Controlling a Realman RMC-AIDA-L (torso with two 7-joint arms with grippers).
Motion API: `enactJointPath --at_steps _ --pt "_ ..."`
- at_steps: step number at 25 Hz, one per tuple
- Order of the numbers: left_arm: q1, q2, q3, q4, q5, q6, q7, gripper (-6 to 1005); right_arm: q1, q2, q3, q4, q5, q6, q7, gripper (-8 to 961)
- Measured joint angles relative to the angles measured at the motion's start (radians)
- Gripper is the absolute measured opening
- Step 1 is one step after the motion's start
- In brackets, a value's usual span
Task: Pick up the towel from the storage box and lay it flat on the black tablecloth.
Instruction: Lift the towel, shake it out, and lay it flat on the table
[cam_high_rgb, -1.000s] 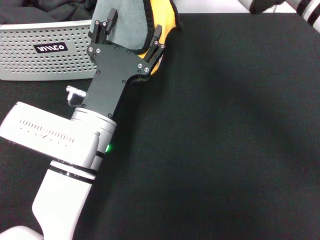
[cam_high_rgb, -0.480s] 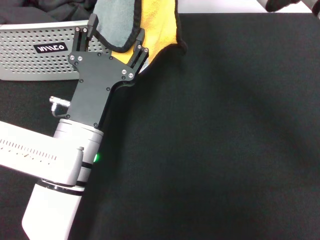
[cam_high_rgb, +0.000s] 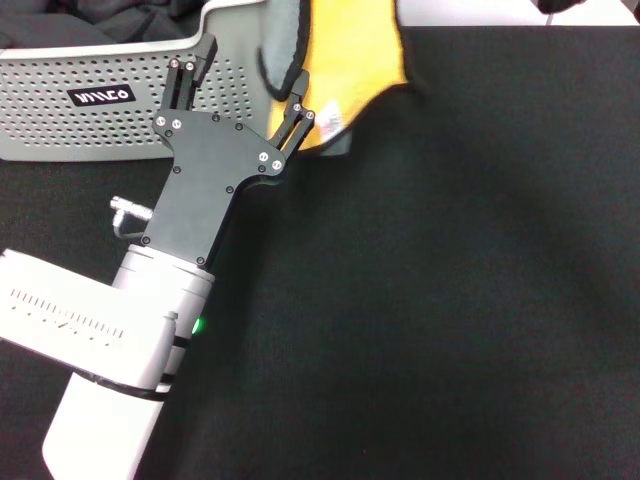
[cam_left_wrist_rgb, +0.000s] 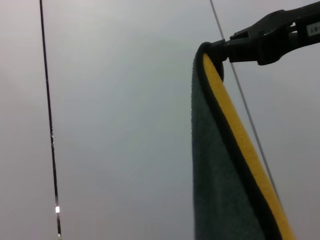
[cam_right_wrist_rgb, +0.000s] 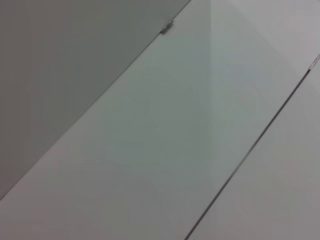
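Yellow-and-grey soft towel with black hem (cam_high_rgb: 350, 60) hangs at 12 o'clock, held aloft by the right jaws (cam_left_wrist_rgb: 225, 47), clamped on its top edge. Left jaws (cam_high_rgb: 245, 90), spread apart, sit beside it. Perforated light grey plastic storage box (cam_high_rgb: 100, 100) at 10 o'clock on the black textured tablecloth (cam_high_rgb: 450, 300).

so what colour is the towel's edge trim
Black hem on the towel, between yellow and grey faces; clearest in left wrist view.
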Motion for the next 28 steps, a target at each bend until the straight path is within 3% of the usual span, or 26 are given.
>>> enactJointPath --at_steps 22,28 --pt "-0.034 0.001 -0.006 -0.026 -0.003 -0.026 -0.008 846 -0.003 0.001 -0.004 -0.020 -0.021 0.000 0.000 11" --pt "-0.031 0.002 -0.004 -0.035 -0.001 -0.020 -0.009 784 -0.003 0.001 0.000 -0.020 -0.021 0.000 0.000 11"
